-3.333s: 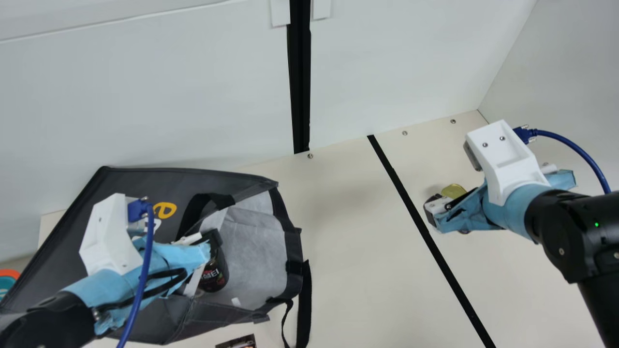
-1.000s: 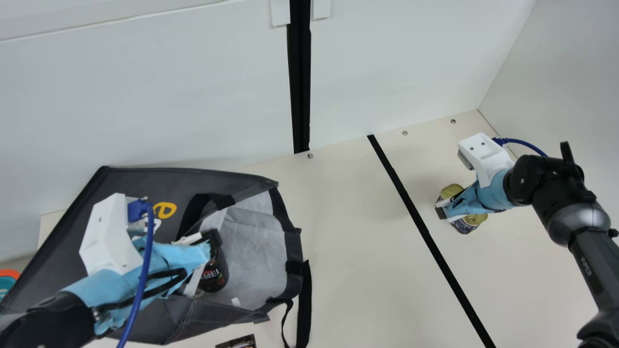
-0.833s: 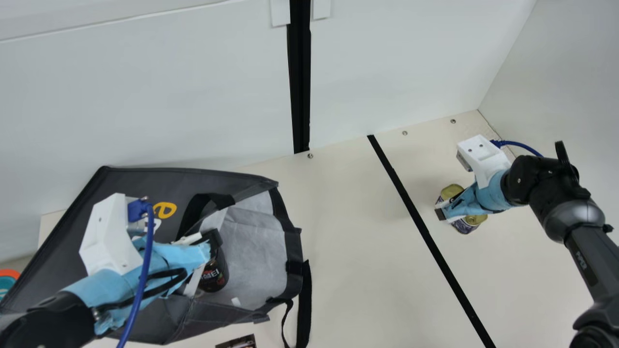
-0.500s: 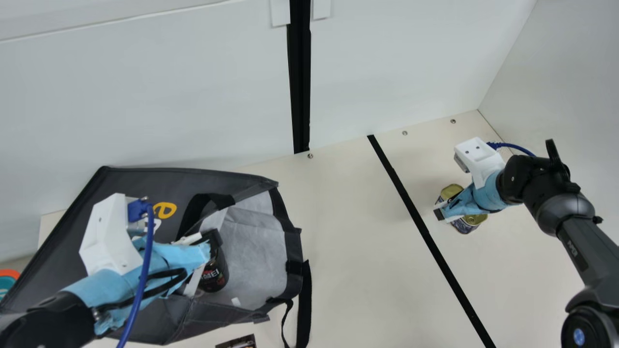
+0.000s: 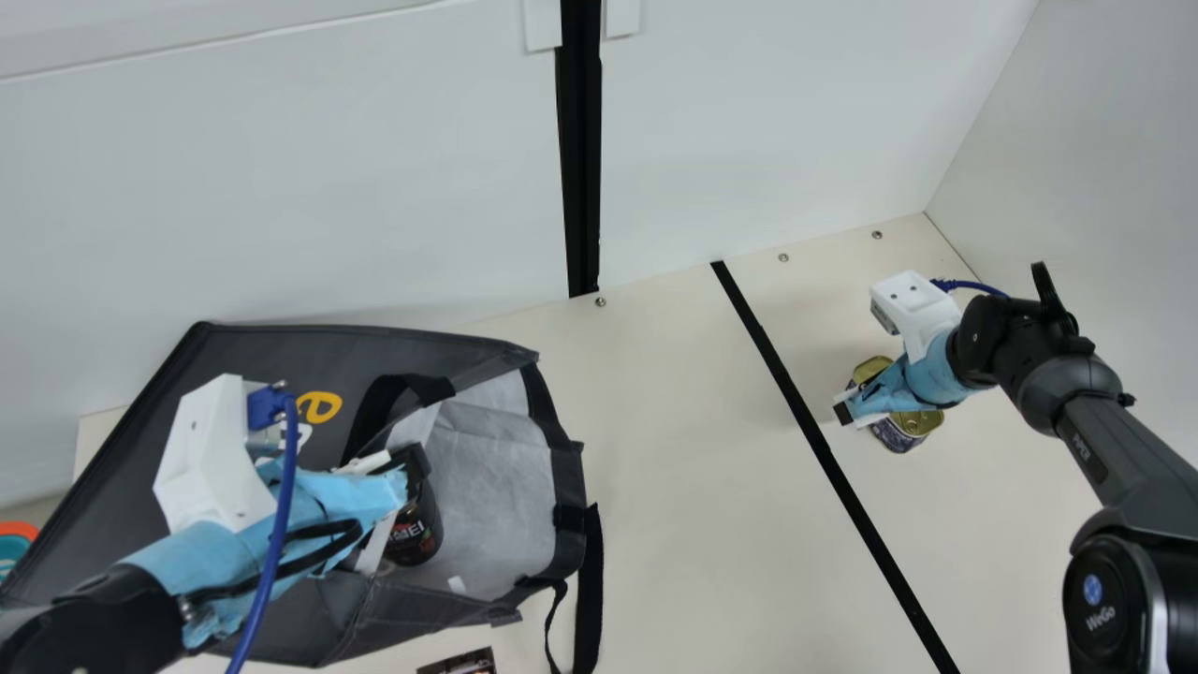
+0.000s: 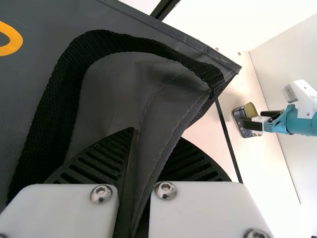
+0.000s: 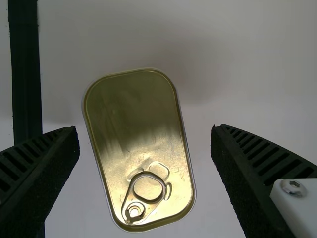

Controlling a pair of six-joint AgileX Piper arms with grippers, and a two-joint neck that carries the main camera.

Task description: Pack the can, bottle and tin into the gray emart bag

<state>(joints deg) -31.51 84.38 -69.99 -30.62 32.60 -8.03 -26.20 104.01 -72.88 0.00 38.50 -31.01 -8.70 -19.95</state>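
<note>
- Round orange and teal object [image 5: 13, 545]: far left edge, partly visible; purpose not clear.
- Gray emart bag [image 5: 253, 360]: on its side on the left of the counter [image 5: 702, 534], mouth toward the right. So laid, it can presumably be loaded from the side rather than from above.
- Left hand [image 6: 157, 136]: at the bag's mouth, pinching a fold of gray cloth between its ribbed fingers. Likely purpose: to hold the opening apart and the limp wall out of the way.
- Dark container [image 5: 414, 535]: inside the mouth, against the pale lining, just beside the left hand; can or bottle, cannot tell. Seemingly a packed item of the task.
- Dark printed item [image 5: 459, 663]: on the counter at the near edge, cut off; kind not clear.
- Black strip [image 5: 833, 468]: on the counter, between bag and tin.
- Right hand [image 7: 143, 130]: at the right, spread over the tin, one finger to each long side, neither touching it. Set across the narrow width, probably because that span fits between the fingers.
- Tin [image 5: 906, 431]: on the counter at the right, flat, gold lid and pull ring upward. The smooth long sides would seem the better hold; closing off-center might turn it.
</note>
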